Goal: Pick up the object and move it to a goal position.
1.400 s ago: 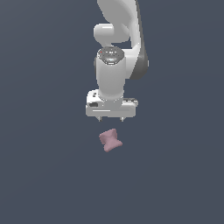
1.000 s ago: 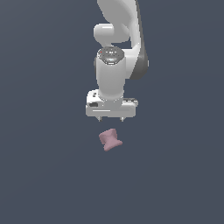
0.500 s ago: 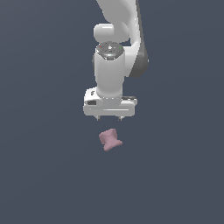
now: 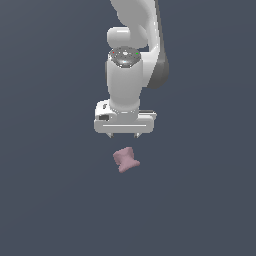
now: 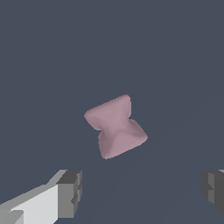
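The object (image 4: pixel 125 159) is a small dusty-pink block pinched at its middle, lying on the dark grey floor. My white gripper (image 4: pixel 124 135) hangs above and slightly behind it, pointing down, open, with nothing between its fingers. In the wrist view the object (image 5: pixel 115 127) lies skewed ahead of the two grey fingertips (image 5: pixel 70 193), which stand wide apart on either side, clear of it.
A plain dark grey floor (image 4: pixel 55 200) surrounds the block on all sides. The white arm (image 4: pixel 135 45) rises behind the gripper.
The gripper has shifted a little toward the exterior view's left and slightly up from its earlier place. The pink block has not moved.
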